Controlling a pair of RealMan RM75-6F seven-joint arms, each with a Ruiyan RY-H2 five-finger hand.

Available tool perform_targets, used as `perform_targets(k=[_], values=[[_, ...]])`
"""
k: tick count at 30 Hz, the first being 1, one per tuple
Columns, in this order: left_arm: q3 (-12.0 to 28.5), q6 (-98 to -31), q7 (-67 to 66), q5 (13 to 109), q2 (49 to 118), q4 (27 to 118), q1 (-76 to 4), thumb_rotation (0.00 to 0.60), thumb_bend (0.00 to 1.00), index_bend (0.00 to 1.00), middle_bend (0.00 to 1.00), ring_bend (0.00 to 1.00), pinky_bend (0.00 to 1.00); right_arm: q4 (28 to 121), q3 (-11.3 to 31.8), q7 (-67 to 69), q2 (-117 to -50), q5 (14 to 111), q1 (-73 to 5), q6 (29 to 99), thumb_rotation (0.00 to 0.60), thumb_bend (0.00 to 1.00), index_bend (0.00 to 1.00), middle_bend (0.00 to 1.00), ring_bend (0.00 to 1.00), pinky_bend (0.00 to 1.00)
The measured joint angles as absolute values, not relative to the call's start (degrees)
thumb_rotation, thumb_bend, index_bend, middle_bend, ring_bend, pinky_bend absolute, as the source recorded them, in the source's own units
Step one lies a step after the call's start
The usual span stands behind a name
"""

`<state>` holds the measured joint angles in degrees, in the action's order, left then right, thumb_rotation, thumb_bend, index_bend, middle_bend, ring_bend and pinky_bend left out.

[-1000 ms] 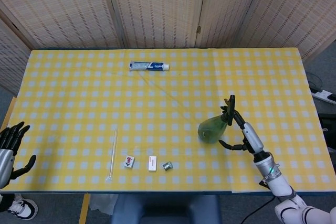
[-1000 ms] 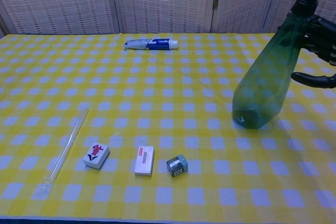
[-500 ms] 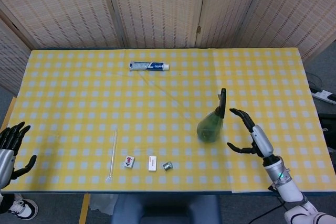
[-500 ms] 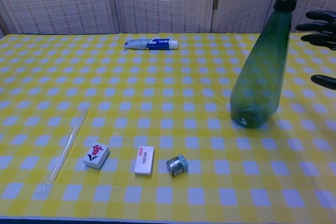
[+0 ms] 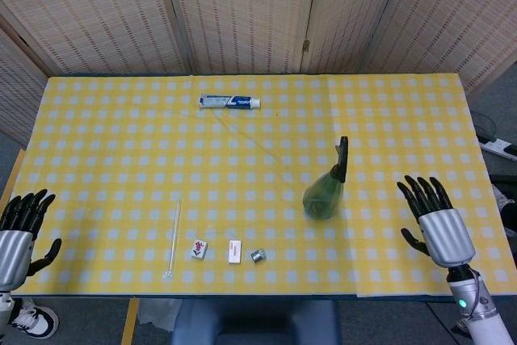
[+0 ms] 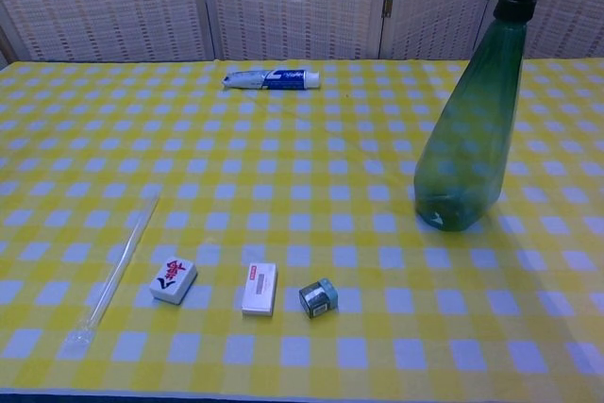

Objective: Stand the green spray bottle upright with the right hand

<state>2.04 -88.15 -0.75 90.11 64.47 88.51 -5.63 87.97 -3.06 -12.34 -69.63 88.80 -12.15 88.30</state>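
Observation:
The green spray bottle [image 5: 325,191] stands upright on the yellow checked table, its black trigger head on top; in the chest view the green spray bottle [image 6: 470,129] rises at the right. My right hand [image 5: 436,222] is open with spread fingers near the table's right front edge, well clear of the bottle and holding nothing. My left hand [image 5: 18,228] is open off the table's left front corner. Neither hand shows in the chest view.
A toothpaste tube [image 5: 229,102] lies at the back middle. Near the front edge lie a clear thin rod [image 5: 173,236], a mahjong tile [image 5: 198,250], a small white box [image 5: 234,251] and a small teal cube [image 5: 258,256].
My right hand let go of the bottle and drew back to the right front edge. The bottle went from tilted to upright and stays standing. The left hand barely moved.

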Motion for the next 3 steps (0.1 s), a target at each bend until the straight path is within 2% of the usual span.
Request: perform_targets(k=[3], values=[[1.90,-87.30,-2.11,89.68,64.61,89.40,-5.81,0.600,0.42,0.02,0.09,0.04,0.00,90.65,-3.14,-18.18,-67.97,87.92,-10.15,89.29,0.600,0.29,0.00,0.05,0.03,0.00]])
